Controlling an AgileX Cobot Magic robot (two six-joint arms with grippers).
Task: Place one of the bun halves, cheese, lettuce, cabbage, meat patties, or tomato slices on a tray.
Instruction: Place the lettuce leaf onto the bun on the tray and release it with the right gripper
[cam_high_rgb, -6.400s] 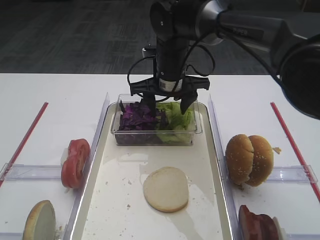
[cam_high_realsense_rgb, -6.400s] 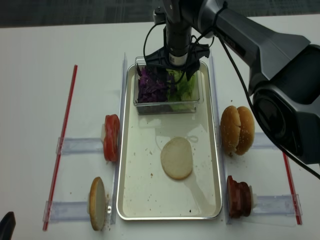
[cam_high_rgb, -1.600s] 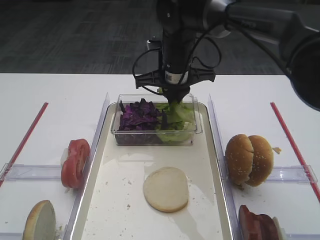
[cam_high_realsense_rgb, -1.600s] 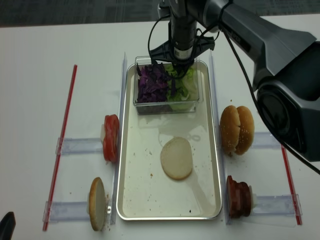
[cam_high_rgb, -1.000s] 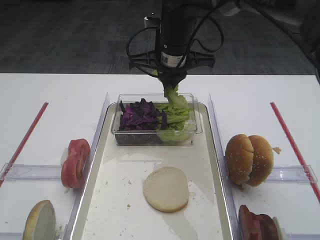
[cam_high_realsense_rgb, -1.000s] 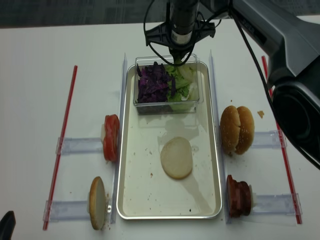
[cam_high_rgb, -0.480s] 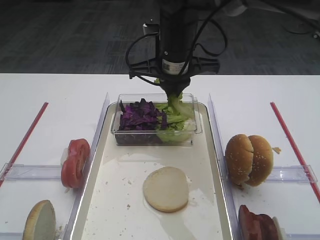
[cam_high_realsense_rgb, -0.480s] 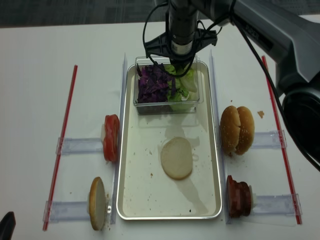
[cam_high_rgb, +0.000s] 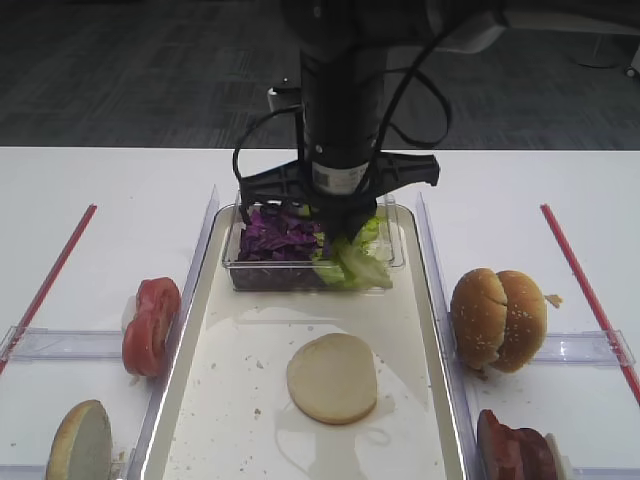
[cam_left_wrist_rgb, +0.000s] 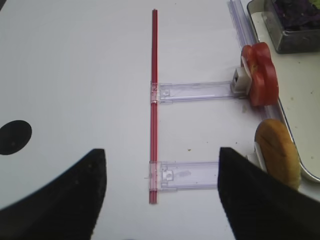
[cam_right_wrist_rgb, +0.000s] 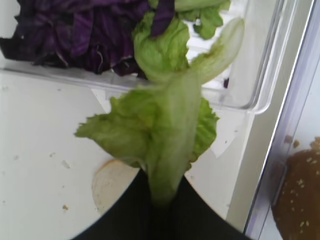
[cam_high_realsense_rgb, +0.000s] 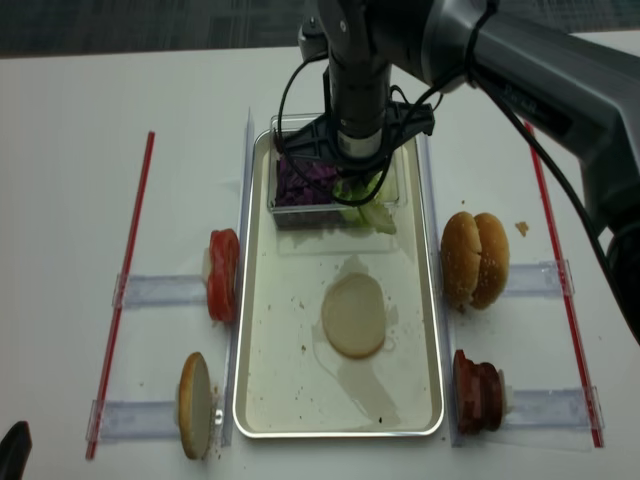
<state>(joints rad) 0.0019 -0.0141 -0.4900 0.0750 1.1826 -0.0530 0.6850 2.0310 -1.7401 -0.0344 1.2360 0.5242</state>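
Right gripper (cam_right_wrist_rgb: 162, 192) was clamped on a light green, crinkled lettuce leaf (cam_right_wrist_rgb: 160, 130), dangling above the clear plastic box's (cam_high_rgb: 385, 265) front edge, probably for carrying towards the pale round bun half (cam_high_rgb: 332, 378) on the cream, silver-rimmed tray (cam_high_rgb: 200, 400). Left gripper's (cam_left_wrist_rgb: 160, 200) fingers stood apart, idle.

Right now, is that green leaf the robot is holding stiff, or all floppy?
Probably floppy: the lettuce droops and folds below the right gripper, which is shut on it. It looks light, since a thin pinch carries it. It may tear or slip, because only a narrow end is pinched.
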